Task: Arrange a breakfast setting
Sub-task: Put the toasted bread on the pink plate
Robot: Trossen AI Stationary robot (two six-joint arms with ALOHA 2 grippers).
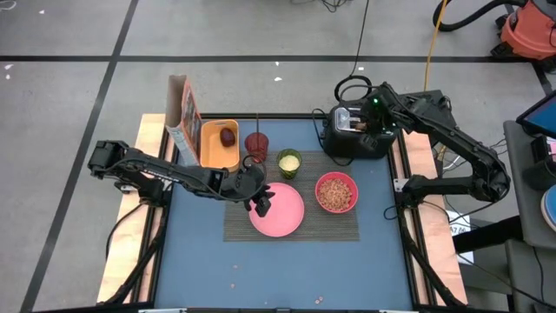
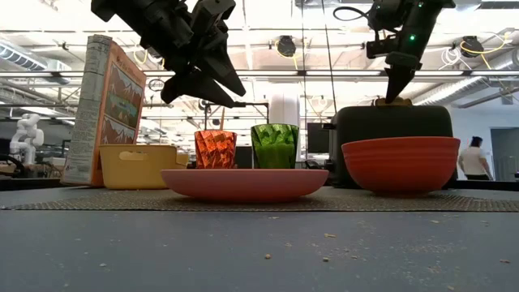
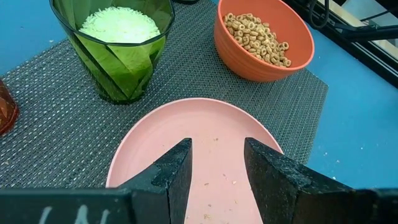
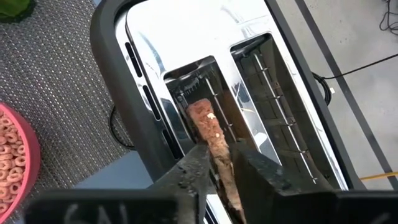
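Note:
The dark woven placemat carries a pink plate, a red bowl of cereal rings and a green cup. A red tumbler stands at its far edge. The dark-red fruit lies in a yellow tub. My left gripper hangs open a little above the plate with nothing between its fingers. At the far right, my right gripper is over the black toaster, shut on the brown toast slice that stands in one slot. My right gripper pinches the toast slice's upper edge between its two fingers, one on each flat face. The fingers come from above, slanting down. The slice stands on edge in the toaster's slot, its lower part down inside.
A cereal box stands upright at the far left beside the yellow tub. The toaster's second slot holds nothing. Crumbs dot the blue table in front of the placemat. A person stands in the room beyond.

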